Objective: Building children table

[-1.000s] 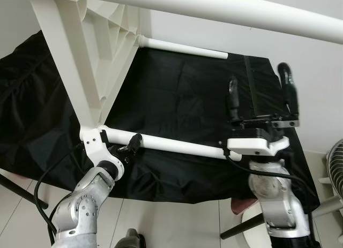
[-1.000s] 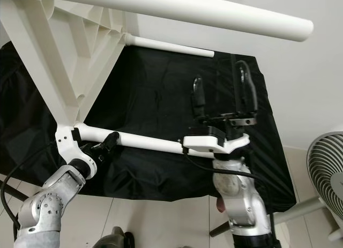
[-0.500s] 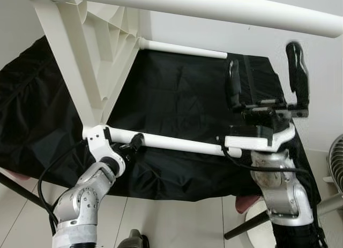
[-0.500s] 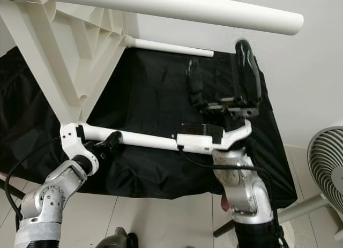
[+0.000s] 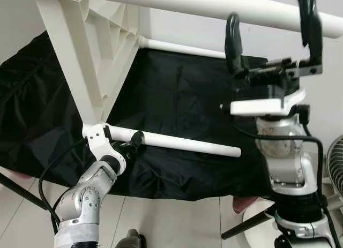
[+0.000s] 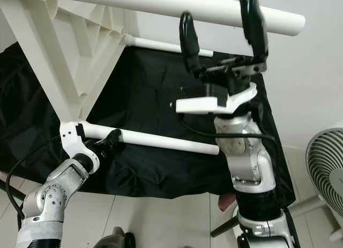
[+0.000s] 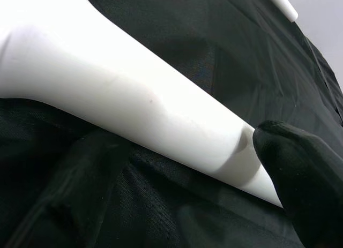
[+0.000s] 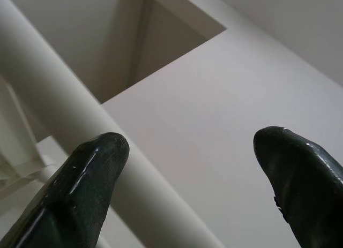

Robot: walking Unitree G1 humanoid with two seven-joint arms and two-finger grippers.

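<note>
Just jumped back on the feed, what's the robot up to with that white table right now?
The white table is tipped on its side over a black cloth. The left gripper is shut on the lower table leg near its base, bracing it. The right gripper is raised with its fingers open, pointing up at the upper table leg but not yet closed on it.
</note>
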